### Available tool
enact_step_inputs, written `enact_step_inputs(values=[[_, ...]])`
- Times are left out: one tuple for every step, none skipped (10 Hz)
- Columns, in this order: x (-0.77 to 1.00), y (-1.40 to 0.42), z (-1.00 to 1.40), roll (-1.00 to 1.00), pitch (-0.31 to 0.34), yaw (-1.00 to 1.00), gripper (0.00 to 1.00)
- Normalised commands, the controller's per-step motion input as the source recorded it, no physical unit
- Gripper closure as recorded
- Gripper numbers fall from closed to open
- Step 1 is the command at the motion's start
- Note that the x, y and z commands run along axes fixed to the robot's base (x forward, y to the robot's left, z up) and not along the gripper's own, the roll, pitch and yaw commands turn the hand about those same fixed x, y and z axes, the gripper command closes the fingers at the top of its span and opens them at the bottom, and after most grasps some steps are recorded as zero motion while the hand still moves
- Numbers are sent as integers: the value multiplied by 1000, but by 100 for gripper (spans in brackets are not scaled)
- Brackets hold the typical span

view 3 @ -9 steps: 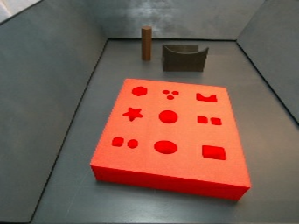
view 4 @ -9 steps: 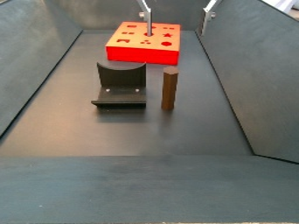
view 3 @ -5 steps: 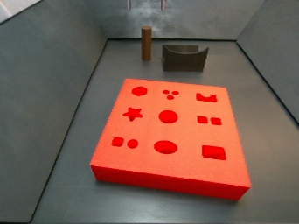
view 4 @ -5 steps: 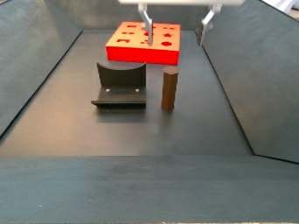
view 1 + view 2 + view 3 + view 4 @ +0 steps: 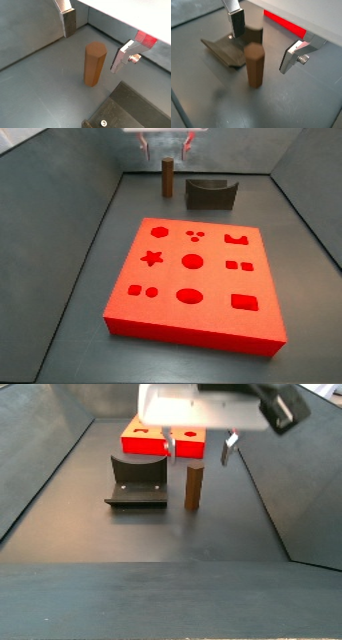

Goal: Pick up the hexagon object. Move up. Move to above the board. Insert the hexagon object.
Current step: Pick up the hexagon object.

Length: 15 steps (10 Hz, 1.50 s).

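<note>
Board lies well apart from the jaws. Fixture beside the peg. Peg upright on the worktop, under and between the gripper, jaws spread, empty. Pick-up step; next likely descend, then close.

The gripper has two flat silver metal fingers with dark pads on their inner faces; one finger carries a round silver screw. Above them, in a side view, sits a white, boxy hand body with a black part beside it.
</note>
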Motion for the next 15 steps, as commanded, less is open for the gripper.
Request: enact_step_inputs(values=[[0,114,-903,27,-160,6,0],[-217,26,-703,63,-274,0,0],[0,0,0,0,21,0,0],[0,0,0,0,-10,0,0],[0,0,0,4,0,0,0],[0,0,0,0,0,0,0],[0,0,0,0,0,0,100],[0,0,0,0,0,0,100],[0,0,0,0,0,0,100],[0,0,0,0,0,0,100],[0,0,0,0,0,0,100],[0,0,0,0,0,0,100],[0,0,0,0,0,0,100],[0,0,0,0,0,0,100],[0,0,0,0,0,0,100]])
